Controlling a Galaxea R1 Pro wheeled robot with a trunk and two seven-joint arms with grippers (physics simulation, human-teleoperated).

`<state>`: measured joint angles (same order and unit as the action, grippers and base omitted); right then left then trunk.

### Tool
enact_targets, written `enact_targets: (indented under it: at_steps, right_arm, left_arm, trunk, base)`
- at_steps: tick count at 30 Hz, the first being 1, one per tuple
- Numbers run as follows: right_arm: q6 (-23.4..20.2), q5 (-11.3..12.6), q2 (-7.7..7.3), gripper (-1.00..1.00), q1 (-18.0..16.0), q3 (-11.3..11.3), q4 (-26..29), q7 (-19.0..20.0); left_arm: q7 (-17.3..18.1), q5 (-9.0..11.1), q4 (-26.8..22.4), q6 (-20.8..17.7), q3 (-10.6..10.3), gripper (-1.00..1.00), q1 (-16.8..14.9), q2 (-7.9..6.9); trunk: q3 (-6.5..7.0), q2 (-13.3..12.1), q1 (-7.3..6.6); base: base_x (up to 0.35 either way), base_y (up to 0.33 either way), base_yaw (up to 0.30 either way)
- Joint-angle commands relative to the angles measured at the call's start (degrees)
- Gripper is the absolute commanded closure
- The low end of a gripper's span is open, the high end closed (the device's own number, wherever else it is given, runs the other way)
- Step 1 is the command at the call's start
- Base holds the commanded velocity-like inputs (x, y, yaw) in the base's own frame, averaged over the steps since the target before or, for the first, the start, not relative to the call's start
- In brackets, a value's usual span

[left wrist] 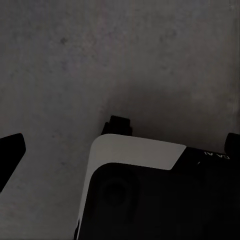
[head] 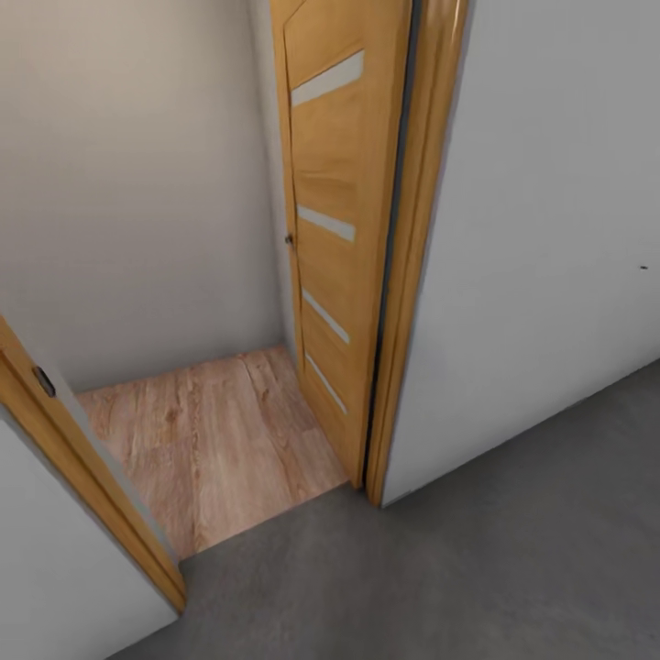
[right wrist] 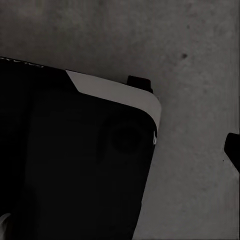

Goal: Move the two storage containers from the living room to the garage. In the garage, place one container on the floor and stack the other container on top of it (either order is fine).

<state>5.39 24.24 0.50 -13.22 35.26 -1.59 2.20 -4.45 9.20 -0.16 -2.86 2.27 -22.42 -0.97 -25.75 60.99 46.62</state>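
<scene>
Doorway shot from the head camera: orange-brown door [head: 330, 229] stands open at upper centre, wood plank floor [head: 211, 440] beyond, grey concrete floor [head: 440, 568] across the bottom. Both wrist cameras look down at concrete past the robot's dark base [left wrist: 150, 200], probably; can't tell whether either arm's fingers are open.

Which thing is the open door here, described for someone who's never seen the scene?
Start at the doorway where the grey concrete floor meets the wood plank floor. The door stands swung open along its right side. It is orange-brown wood with four slanted frosted strips; the walls are plain white.
</scene>
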Motion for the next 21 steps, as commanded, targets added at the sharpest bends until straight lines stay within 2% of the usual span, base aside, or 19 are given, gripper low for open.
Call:
enact_targets:
  at_steps: [1, 10, 21]
  right_arm:
    - [0.3, 0.6, 0.03, -1.0, -0.1, 0.4, -0.2, 0.2]
    - [0.3, 0.7, 0.03, -1.0, -0.1, 0.4, -0.2, 0.2]
    - [0.4, 0.8, 0.0, -1.0, -0.1, 0.4, -0.2, 0.2]
  left_arm:
    - [-0.1, 0.3, 0.0, -0.2, 0.2, -1.0, -0.1, 0.01]
    - [-0.1, 0.3, 0.0, -0.2, 0.2, -1.0, 0.0, 0.01]
    - [-0.1, 0.3, 0.0, -0.2, 0.2, -1.0, 0.0, 0.01]
  trunk:
    - [-0.05, 0.0, 0.03]
    - [-0.05, 0.0, 0.03]
    - [-0.05, 0.0, 0.03]
  base:
    - [0.313, -0.094, 0.267]
    - [0.313, -0.094, 0.268]
    - [0.313, -0.094, 0.039]
